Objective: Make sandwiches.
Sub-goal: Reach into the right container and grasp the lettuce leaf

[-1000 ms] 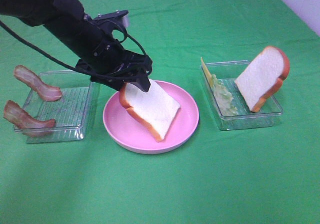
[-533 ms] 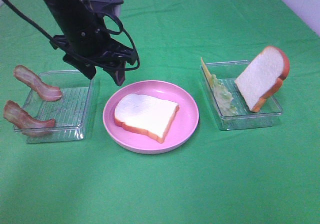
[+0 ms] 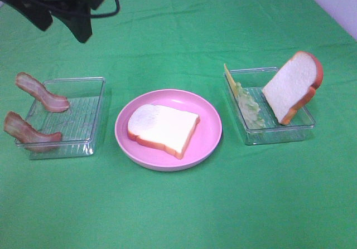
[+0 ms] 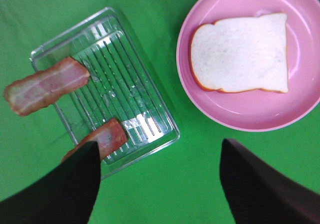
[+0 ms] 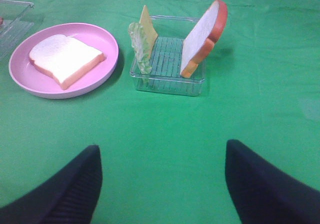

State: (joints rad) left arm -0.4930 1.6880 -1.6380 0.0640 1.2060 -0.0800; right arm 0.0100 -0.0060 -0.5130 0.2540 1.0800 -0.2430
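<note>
One white bread slice (image 3: 163, 128) lies flat on the pink plate (image 3: 209, 143). A second slice (image 3: 293, 84) leans upright in the right clear tray (image 3: 279, 135), beside pale green lettuce (image 3: 248, 107) and yellow cheese (image 3: 229, 79). Two bacon strips (image 3: 42, 93) (image 3: 28, 131) hang over the left tray (image 3: 78, 115). My left gripper (image 3: 62, 29) is open and empty, high at the back left; its wrist view shows it (image 4: 160, 184) above the bacon (image 4: 45, 86) and the bread (image 4: 242, 53). My right gripper (image 5: 162, 184) is open and empty, short of the right tray (image 5: 170, 78). It is out of the exterior view.
A green cloth (image 3: 184, 210) covers the whole table. A pale wall edge (image 3: 340, 4) shows at the back right corner.
My left gripper let go of the bread slice, which now lies flat on the plate. The gripper rose and drew back to the far left.
</note>
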